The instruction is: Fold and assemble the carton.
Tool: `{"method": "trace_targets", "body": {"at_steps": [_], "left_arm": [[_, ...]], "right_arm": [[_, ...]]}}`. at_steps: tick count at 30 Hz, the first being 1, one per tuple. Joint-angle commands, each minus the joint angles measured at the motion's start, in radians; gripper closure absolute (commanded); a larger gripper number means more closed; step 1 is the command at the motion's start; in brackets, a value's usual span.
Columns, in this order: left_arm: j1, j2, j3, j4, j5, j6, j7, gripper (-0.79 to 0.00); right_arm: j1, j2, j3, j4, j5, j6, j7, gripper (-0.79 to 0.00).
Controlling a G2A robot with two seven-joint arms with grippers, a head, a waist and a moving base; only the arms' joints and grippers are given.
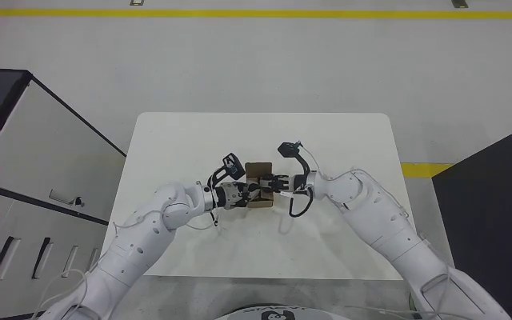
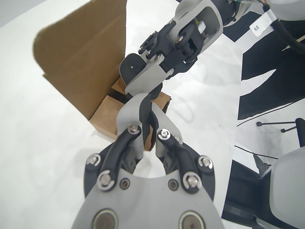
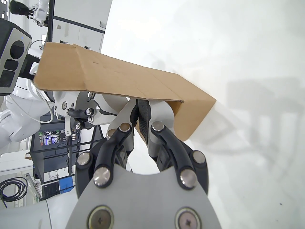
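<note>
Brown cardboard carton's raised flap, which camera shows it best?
The left wrist view: the brown cardboard carton shows its upright flap's broad face, crease and low base there. The right wrist view shows one side panel, and the top view shows it small from above.

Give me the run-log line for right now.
carton: on table, flap raised | left gripper: shut on carton | right gripper: shut on carton

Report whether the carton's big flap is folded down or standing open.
Standing open: the flap stands up from the carton body's edge and is not folded over the top.
</note>
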Motion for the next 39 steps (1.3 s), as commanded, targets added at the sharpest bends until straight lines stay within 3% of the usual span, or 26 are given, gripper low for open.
{"method": "trace_targets", "body": {"at_steps": [1,20,34,35,36,37,38,39], "left_arm": [[-0.004,-0.001,0.003,0.005,-0.002,0.000,-0.003,0.000],[-0.001,0.002,-0.009,-0.005,-0.003,-0.001,0.000,0.000],[0.075,0.027,-0.088,-0.101,-0.013,-0.021,0.007,0.000],[0.082,0.029,-0.095,-0.112,-0.013,-0.021,0.009,0.000],[0.090,0.031,-0.101,-0.122,-0.012,-0.021,0.008,-0.012],[0.097,0.033,-0.106,-0.134,-0.007,-0.022,0.006,-0.274],[0.104,0.035,-0.113,-0.145,-0.003,-0.021,0.006,-0.585],[0.112,0.037,-0.118,-0.155,0.000,-0.021,0.006,-0.742]], "right_arm": [[0.003,-0.002,-0.002,0.005,0.001,0.001,0.002,0.000],[0.001,-0.006,0.008,0.009,0.020,-0.015,0.005,0.000],[-0.086,0.036,0.159,-0.029,0.272,-0.211,0.164,0.000],[-0.093,0.040,0.171,-0.033,0.292,-0.223,0.180,-0.074],[-0.100,0.044,0.183,-0.037,0.310,-0.233,0.196,-0.222],[-0.107,0.048,0.195,-0.039,0.325,-0.239,0.209,-0.329],[-0.113,0.051,0.207,-0.042,0.335,-0.241,0.217,-0.443],[-0.119,0.055,0.218,-0.046,0.342,-0.242,0.221,-0.699]]}}
